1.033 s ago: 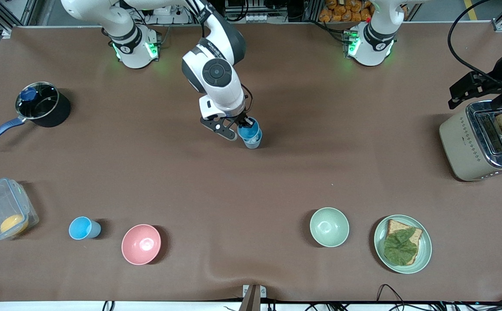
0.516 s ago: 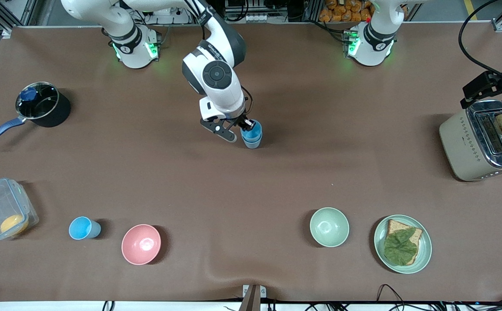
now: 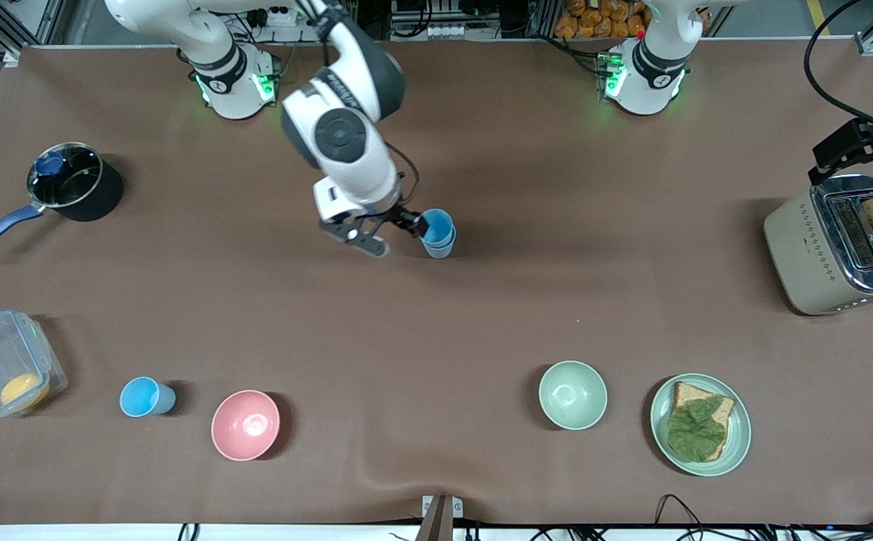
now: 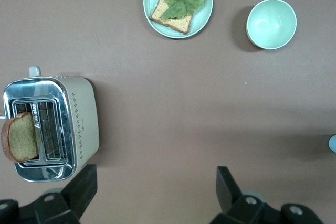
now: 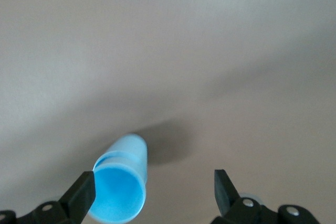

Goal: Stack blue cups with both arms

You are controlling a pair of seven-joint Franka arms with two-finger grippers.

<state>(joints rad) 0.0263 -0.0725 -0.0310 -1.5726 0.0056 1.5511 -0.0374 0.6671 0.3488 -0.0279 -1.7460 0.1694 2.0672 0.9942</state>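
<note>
Beside stacked blue cups (image 3: 438,233), right gripper (image 3: 390,234) spread.

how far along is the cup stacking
Done: one bright blue cup sits nested in a paler one as a stack mid-table. In hand: nothing; the right gripper is open beside the stack, the left gripper open above the toaster. Left: a third blue cup stands alone beside the pink bowl.

Two white robot arms with glossy rounded shells, black bands at the joints and round grey joint caps. Green lights glow at both bases. Black cables run along the links above each black two-finger gripper, right (image 3: 382,234) and left (image 4: 155,190).
</note>
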